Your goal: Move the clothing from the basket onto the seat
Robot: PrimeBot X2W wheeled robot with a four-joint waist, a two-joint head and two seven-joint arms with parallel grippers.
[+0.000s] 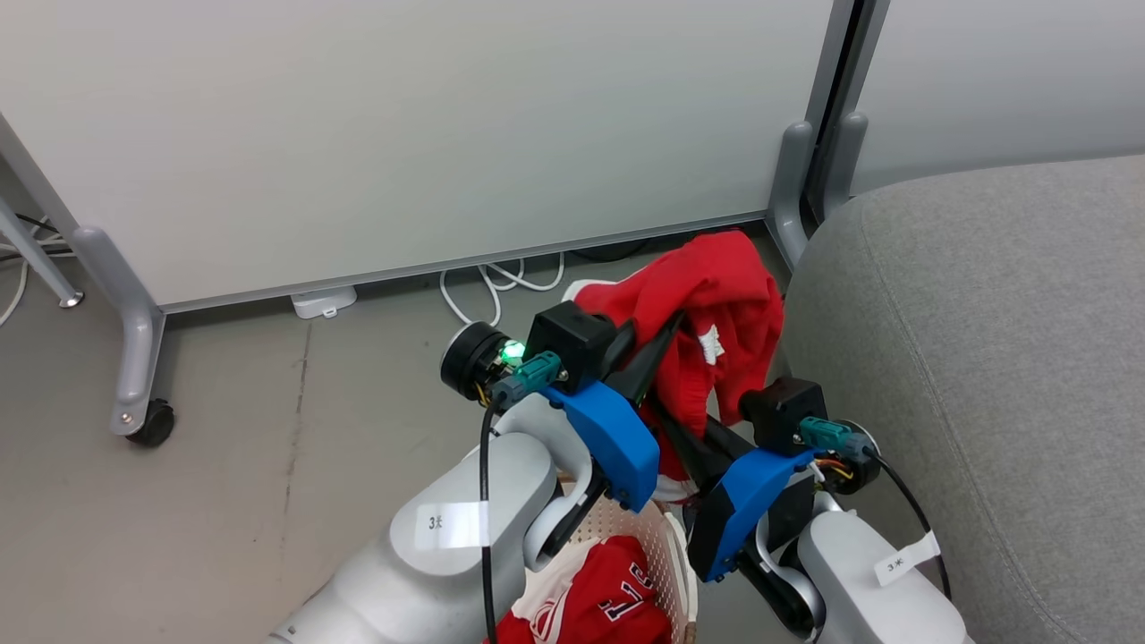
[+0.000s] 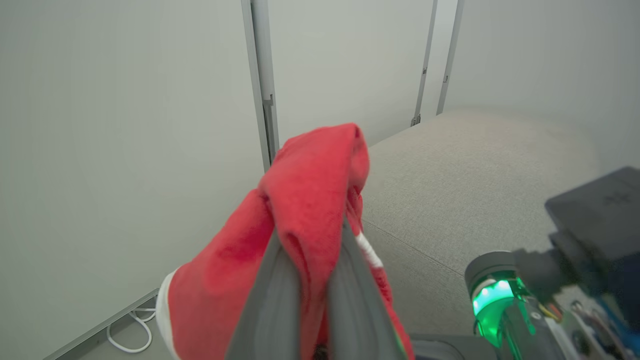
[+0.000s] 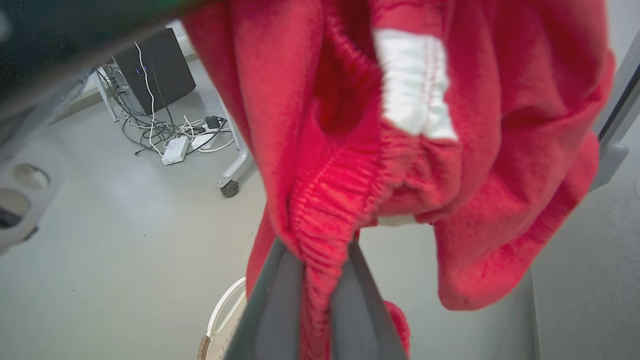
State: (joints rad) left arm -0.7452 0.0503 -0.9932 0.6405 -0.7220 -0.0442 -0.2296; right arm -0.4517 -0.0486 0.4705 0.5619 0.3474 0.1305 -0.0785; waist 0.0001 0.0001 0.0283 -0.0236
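Head view: left gripper and right gripper both pinch the red shorts tight above the basket; the seat sits beside the right one.

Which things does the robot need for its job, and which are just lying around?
For the job: lifted red garment, numbered red garment, basket, seat, left gripper, right gripper.
Lying about: white cables, wheeled partition, power strip.
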